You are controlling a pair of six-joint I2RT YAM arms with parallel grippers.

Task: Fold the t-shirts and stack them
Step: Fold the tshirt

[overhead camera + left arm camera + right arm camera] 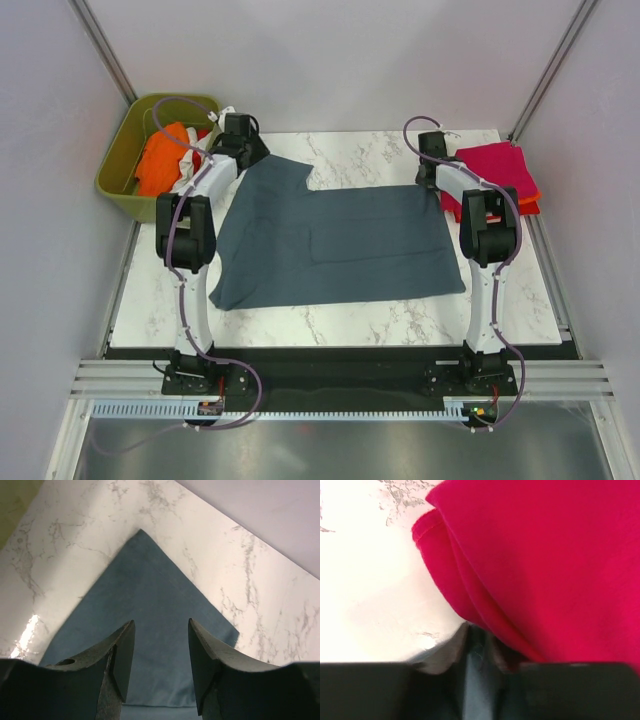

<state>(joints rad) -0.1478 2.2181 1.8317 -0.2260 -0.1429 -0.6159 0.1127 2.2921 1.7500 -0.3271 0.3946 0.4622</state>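
The slate blue-grey t-shirt (340,240) lies spread flat across the marble table. My left gripper (250,150) hovers over its far left corner; in the left wrist view it (161,622) is open and empty, with the cloth (145,595) below the fingers and its pointed corner ahead. My right gripper (430,180) is at the shirt's far right corner; in the right wrist view it (477,630) is closing on a fold of the blue-grey cloth (475,675). The folded magenta-pink t-shirt (495,165) lies just beyond it and fills the right wrist view (545,555).
An orange-red shirt (528,205) lies under the magenta one at the table's right edge. The olive-green bin (115,165) stands off the far left corner and holds an orange shirt (160,160) and white/red cloth (198,150). Grey walls enclose the table.
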